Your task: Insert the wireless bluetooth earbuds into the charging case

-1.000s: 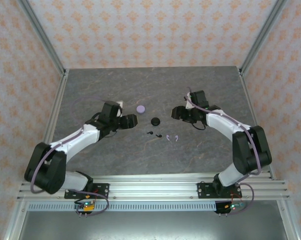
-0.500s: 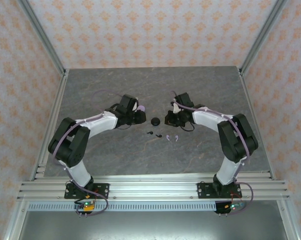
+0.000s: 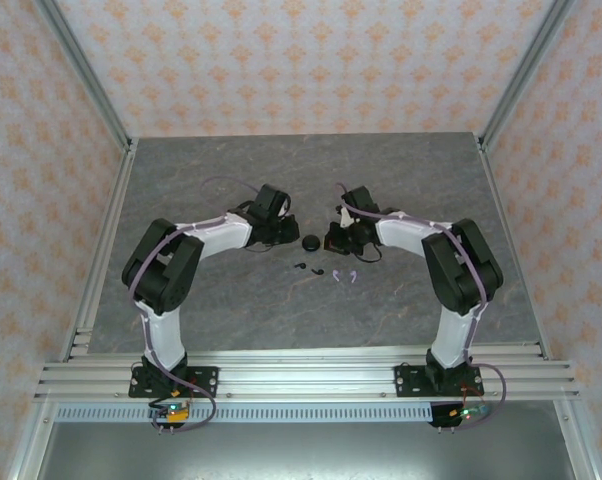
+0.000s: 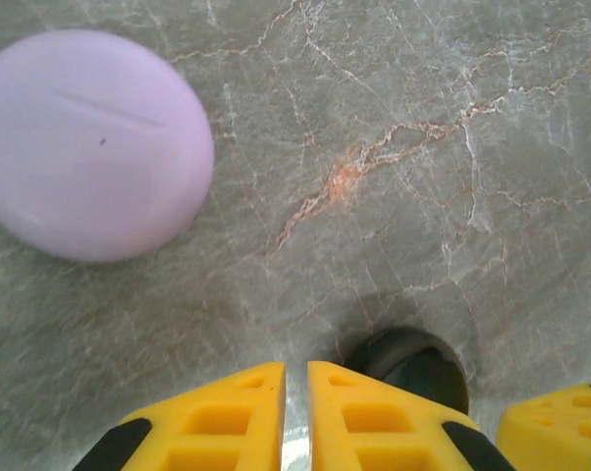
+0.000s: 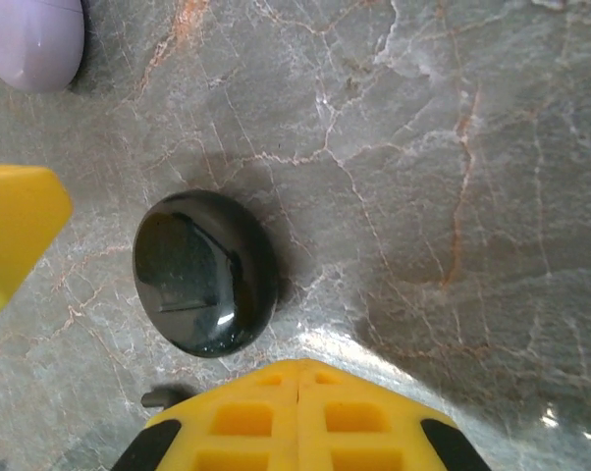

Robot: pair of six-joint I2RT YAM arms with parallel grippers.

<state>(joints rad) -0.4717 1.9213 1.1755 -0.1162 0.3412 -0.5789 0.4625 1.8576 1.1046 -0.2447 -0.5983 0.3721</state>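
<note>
Four tiny earbuds lie loose on a grey marbled table [image 3: 401, 180], with two robot grippers just beyond them.
Nearest the arm bases, the black earbuds [image 3: 301, 266] and lavender earbuds [image 3: 338, 273] lie side by side. They look feather-light, hard and slippery, and are probably best pinched across the stem. Just beyond them, the left gripper [image 4: 295, 378] and right gripper [image 5: 298, 378], fingers pressed together and empty, flank the black case [image 5: 205, 272]. The lavender case [image 4: 89, 142] lies farthest.

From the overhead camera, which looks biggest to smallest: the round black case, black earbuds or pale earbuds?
1. round black case: clearly largest.
2. black earbuds and pale earbuds: both tiny and alike, so no ranking between them.
</note>
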